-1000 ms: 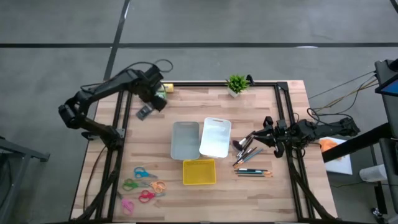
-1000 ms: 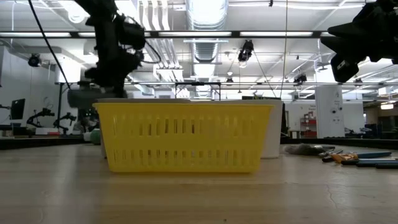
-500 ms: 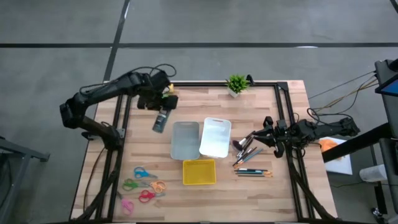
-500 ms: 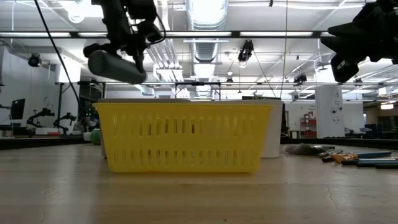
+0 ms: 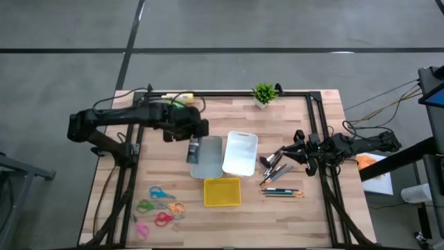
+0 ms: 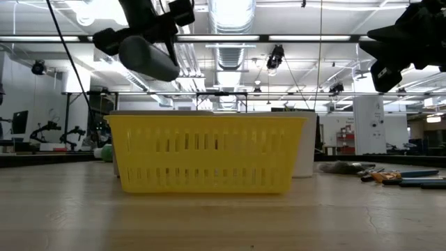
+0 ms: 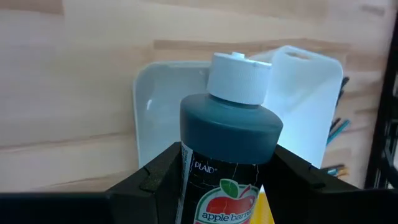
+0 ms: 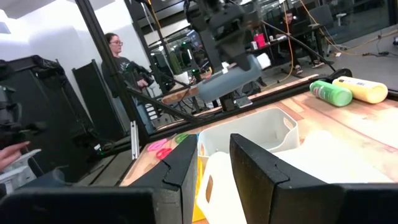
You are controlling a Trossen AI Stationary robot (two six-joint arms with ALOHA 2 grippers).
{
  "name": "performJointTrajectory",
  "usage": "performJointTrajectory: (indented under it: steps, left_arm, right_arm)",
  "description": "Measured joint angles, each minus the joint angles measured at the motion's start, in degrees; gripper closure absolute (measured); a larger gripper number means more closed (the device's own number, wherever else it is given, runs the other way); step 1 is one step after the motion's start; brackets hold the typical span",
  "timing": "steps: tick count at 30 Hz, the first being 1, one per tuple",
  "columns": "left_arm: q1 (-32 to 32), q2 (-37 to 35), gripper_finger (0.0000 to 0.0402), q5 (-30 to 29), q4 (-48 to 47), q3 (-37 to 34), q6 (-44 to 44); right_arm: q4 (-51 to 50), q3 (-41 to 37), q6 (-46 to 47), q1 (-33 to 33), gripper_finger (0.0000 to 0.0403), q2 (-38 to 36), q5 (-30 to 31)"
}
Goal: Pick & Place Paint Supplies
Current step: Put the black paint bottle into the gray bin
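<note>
1. The dark paint bottle (image 5: 193,148) with its pale cap (image 7: 239,77) is in my left pincer (image 5: 189,133), carried in the air over the far-left edge of the grey bin (image 5: 210,161). In the high view its long axis runs roughly from 12 toward 6, cap end pointing to 12.

2. From the bottle, the grey bin's open floor lies just toward 4 to 5 o'clock in the high view. In my left wrist view the bin sits straight beyond the cap, with the white bin (image 5: 241,153) touching it on the 3 o'clock side. I judge that a short carry farther over the bin is all the drop needs.

3. My left fingers (image 7: 159,175) are closed partway on the bottle's body, one on each side of the label, gripping it and nothing else. In the low view the bottle (image 6: 148,57) hangs tilted, well above the yellow basket (image 6: 208,153).

4. The yellow bottle (image 8: 362,90) and green bottle (image 8: 331,93) lie side by side at the table's far-left edge, toward 11 o'clock from my left pincer, so my left arm is the nearer one for them.

5. My right pincer (image 5: 297,149) waits at the table's 3 o'clock edge just beside the brushes (image 5: 275,165) and pencils (image 5: 283,192), its fingers parted and holding nothing.
</note>
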Motion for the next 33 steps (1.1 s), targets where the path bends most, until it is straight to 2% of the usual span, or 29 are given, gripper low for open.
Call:
performJointTrajectory:
  steps: [7,12,17,27,33]
  left_arm:
    - [-3.57,4.7,0.022,-0.48,3.62,-0.95,-2.36]
    - [-3.54,8.96,0.022,-0.56,4.9,-1.27,-8.53]
    - [-3.62,13.28,0.022,-0.68,5.05,-1.27,-10.55]
    - [-3.37,22.12,0.022,-0.7,8.9,-1.81,-10.56]
    - [-3.13,25.78,0.022,-0.7,10.41,-1.89,-7.06]
  right_arm:
    - [-0.01,-0.01,0.0,-0.02,0.0309,0.04,0.0]
    - [-0.02,-0.01,0.0,-0.02,0.0309,0.0,-0.02]
    - [-0.02,0.0,0.0,-0.02,0.0309,0.0,-0.02]
    - [-0.02,-0.02,0.0,0.0,0.0309,0.0,0.0]
    - [-0.04,0.0,0.0,-0.01,0.0309,0.0,-0.02]
